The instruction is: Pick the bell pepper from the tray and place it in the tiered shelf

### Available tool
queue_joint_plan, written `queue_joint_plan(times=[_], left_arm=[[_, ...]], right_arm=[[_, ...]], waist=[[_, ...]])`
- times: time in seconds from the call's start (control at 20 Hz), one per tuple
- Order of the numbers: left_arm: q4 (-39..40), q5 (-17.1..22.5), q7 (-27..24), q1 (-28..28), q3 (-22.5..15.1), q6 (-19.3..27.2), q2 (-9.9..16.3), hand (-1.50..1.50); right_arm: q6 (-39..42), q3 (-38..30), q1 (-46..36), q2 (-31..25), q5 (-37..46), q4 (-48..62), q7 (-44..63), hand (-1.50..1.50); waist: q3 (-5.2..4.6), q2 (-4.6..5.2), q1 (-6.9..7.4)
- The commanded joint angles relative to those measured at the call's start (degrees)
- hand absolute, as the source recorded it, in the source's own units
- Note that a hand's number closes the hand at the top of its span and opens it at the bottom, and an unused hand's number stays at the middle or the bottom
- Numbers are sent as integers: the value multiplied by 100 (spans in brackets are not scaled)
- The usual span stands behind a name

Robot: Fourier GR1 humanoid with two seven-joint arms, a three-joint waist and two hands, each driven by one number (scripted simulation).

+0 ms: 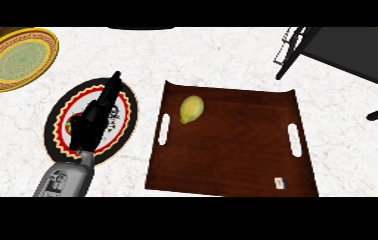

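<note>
A brown wooden tray (pixel 244 174) with cut-out handles lies in the middle of the counter. On its far left part rests a yellow-green, oval fruit (pixel 192 108). My left hand (pixel 90 123) hangs over a round black, red and white plate (pixel 125 115) to the left of the tray, its fingers (pixel 111 88) stretched straight toward the far side. A small red and green thing (pixel 71 124) peeks out at the hand's left edge, mostly hidden; I cannot tell whether the hand touches it. The black tiered shelf (pixel 325 49) stands at the far right. My right hand does not show.
A yellow-rimmed green plate (pixel 22 56) sits at the far left corner. A small white tag (pixel 280 182) lies on the tray's near right corner. A dark round edge (pixel 140 28) shows at the far side of the white counter.
</note>
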Motion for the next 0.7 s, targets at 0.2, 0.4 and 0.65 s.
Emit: queue_joint_plan(times=[0.2, 0.4, 0.65], left_arm=[[425, -68, -345, -33, 118, -49, -109, 0], [302, -187, -76, -216, 34, 90, -266, 0], [-291, -236, -27, 390, -119, -3, -213, 0]], right_arm=[[517, 49, 395, 7, 314, -850, 956, -150], [-136, -235, 233, -30, -99, -590, 682, -150], [-288, -262, 572, 252, -608, -1171, 510, -150]], waist=[[0, -29, -69], [4, -1, -14], [6, -19, 15]])
